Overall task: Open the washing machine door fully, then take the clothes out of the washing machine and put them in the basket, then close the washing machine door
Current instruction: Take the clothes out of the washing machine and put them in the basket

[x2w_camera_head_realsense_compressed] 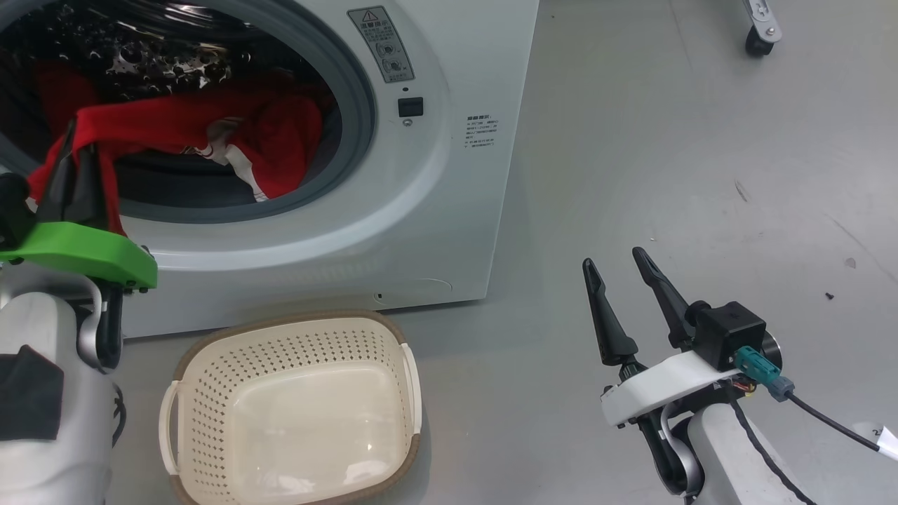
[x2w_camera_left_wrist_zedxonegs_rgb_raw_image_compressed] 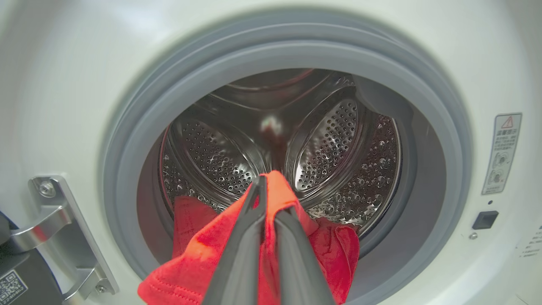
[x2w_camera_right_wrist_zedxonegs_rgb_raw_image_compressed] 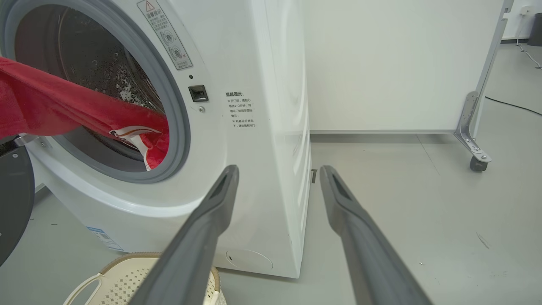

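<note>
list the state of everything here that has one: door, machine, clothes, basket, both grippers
washing machine door, swung open
washing machine, opening uncovered, drum partly loaded
clothes, partly in the drum, one end stretched out over the gasket
basket, upright on the floor, empty
left gripper, shut on the clothes
right gripper, open, holding nothing

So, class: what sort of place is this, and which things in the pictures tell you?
Probably a lab or test space, not a home: the washing machine stands on a bare grey floor beside a wheeled white partition.
</note>
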